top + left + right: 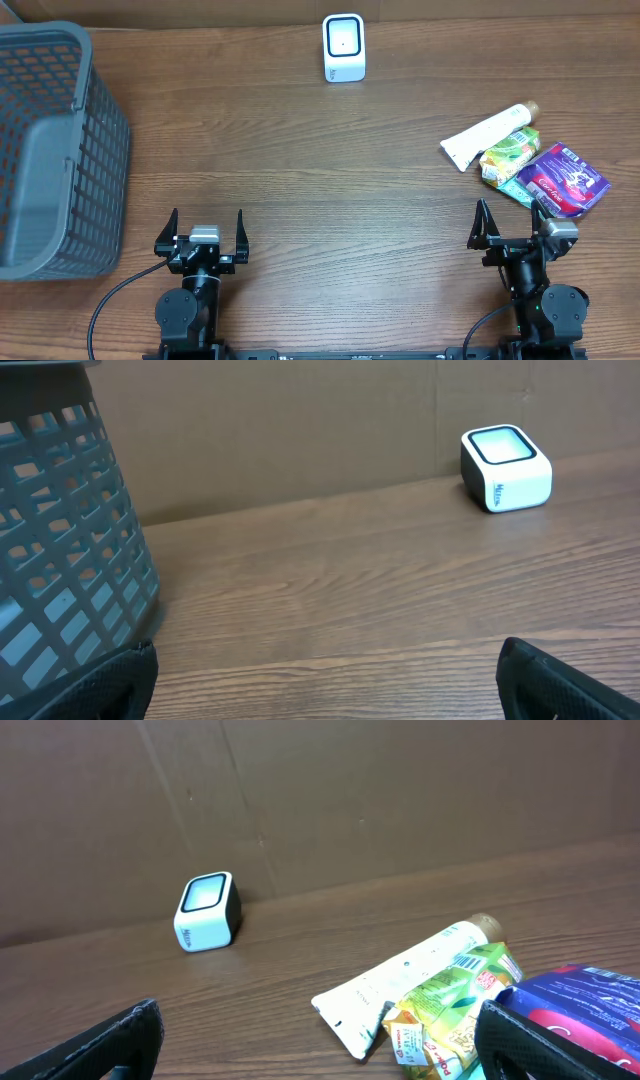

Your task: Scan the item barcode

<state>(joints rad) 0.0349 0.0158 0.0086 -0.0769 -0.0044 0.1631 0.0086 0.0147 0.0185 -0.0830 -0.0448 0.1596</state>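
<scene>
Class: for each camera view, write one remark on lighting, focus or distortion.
Overhead: even light, faint shadows; the grey basket splays outward near the frame edge. Left wrist: the scanner is sharp, while the left tool shows dark, soft-edged fingers. Right wrist: the white tube is crisp, while the right tool likewise shows dark, blurred fingers.

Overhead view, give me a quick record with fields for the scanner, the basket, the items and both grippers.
scanner: white barcode scanner, far edge, near centre
basket: grey mesh basket, left side
items: white tube, green packet, purple packet, overlapping, right side
left gripper: open, empty
right gripper: open, empty, beside purple packet
</scene>
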